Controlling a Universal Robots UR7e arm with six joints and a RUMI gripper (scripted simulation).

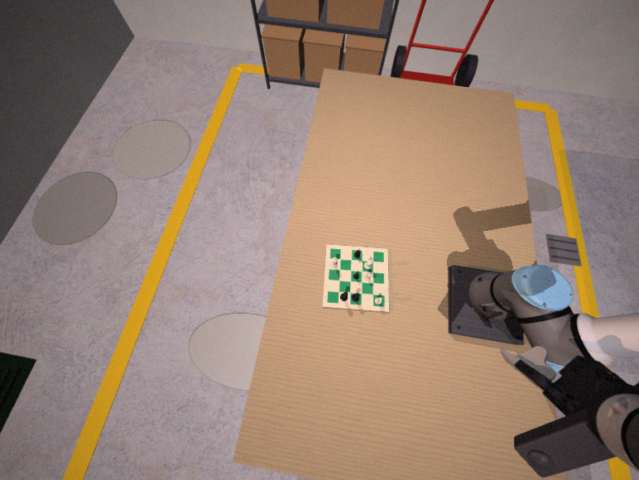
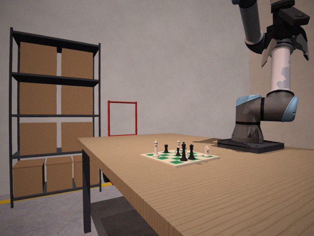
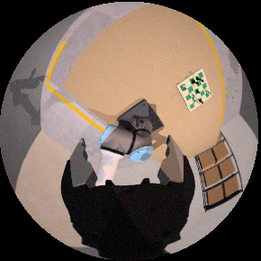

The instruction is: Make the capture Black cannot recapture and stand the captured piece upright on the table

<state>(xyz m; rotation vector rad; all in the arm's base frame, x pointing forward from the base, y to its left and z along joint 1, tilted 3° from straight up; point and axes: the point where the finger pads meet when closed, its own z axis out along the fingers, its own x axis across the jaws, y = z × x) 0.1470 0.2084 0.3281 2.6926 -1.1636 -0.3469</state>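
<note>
A small green-and-cream chessboard (image 1: 332,286) (image 2: 177,165) (image 3: 182,87) lies near the middle of the wooden table (image 1: 413,155) (image 2: 228,190) (image 3: 135,58). Several black and white pieces stand upright on it. In the exterior view I see a tall white piece (image 2: 155,148), a black rook (image 2: 166,148), a black king (image 2: 183,151), a black queen (image 2: 191,151) and a white knight (image 2: 206,151). My gripper (image 2: 284,57) (image 3: 125,138) is open and empty. It hangs high above the arm's base, well to the right of the board.
The arm's dark base plate (image 1: 480,309) (image 2: 249,144) is bolted to the table right of the board. A shelf of cardboard boxes (image 1: 319,40) (image 2: 50,101) (image 3: 218,173) and a red hand truck (image 1: 439,51) (image 2: 122,102) stand beyond the table's far end.
</note>
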